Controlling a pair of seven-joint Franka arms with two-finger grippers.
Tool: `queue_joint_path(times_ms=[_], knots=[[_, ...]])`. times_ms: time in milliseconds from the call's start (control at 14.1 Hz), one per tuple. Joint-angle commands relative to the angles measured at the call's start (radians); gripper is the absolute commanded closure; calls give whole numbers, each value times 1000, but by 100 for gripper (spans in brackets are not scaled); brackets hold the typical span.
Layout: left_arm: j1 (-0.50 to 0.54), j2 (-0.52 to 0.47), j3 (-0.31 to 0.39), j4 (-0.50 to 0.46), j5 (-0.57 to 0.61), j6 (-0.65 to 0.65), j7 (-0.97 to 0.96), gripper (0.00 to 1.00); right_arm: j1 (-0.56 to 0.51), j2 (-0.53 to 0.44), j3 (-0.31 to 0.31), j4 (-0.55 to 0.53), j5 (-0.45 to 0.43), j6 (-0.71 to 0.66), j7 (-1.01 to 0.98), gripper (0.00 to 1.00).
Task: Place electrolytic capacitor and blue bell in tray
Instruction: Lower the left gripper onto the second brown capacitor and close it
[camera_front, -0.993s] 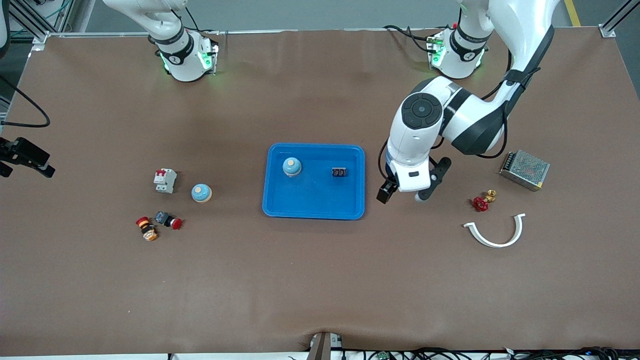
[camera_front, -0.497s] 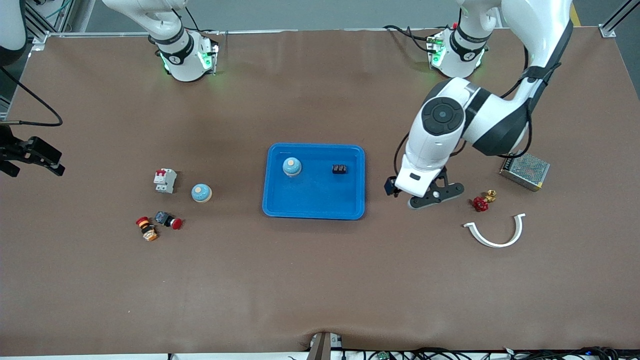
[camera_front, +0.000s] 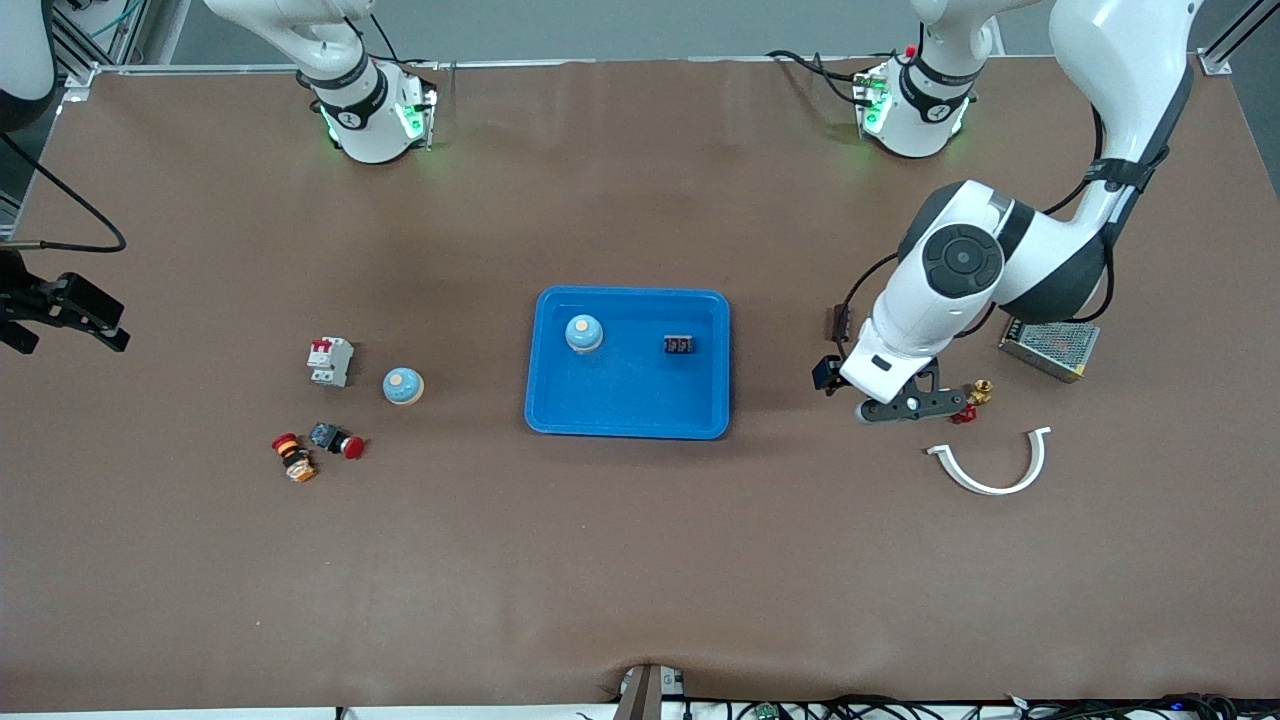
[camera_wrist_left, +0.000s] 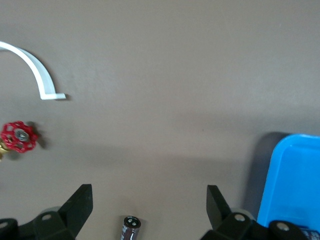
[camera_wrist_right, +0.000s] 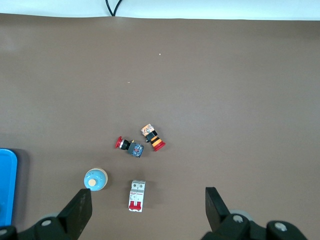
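The bright-blue tray (camera_front: 628, 418) lies mid-table. In it stand one blue bell (camera_front: 584, 333) and a small black part (camera_front: 679, 345). A second blue bell (camera_front: 403, 386) (camera_wrist_right: 95, 179) sits on the table toward the right arm's end. The electrolytic capacitor (camera_wrist_left: 130, 229), a dark cylinder (camera_front: 838, 322), lies on the table between the tray (camera_wrist_left: 295, 185) and a red valve. My left gripper (camera_front: 908, 408) (camera_wrist_left: 147, 207) hangs open and empty over the table beside the capacitor. High over the right arm's end, my right gripper (camera_front: 62, 335) (camera_wrist_right: 147, 210) waits, open and empty.
A white breaker (camera_front: 330, 361) and two push buttons (camera_front: 337, 440) (camera_front: 293, 456) lie near the second bell. At the left arm's end are a red valve (camera_front: 962, 408) (camera_wrist_left: 18, 136), a white curved strip (camera_front: 990, 470) and a metal power supply (camera_front: 1050, 340).
The left arm has swung away from the tray's edge toward its own end of the table, and its gripper has turned. The right gripper shifted slightly.
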Motion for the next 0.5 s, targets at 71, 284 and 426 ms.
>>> queue_joint_path(times_ms=[71, 284, 426], knots=[[62, -82, -55, -141, -8, 47, 52, 0, -6, 9, 0, 46, -6, -16, 4, 0], [116, -85, -95, -250, -7, 159, 53, 0, -8, 9, -2, 49, -1, -18, 2, 0], [128, -96, -111, -308, -7, 239, 53, 0, -6, 9, -2, 49, -1, -18, 4, 0]])
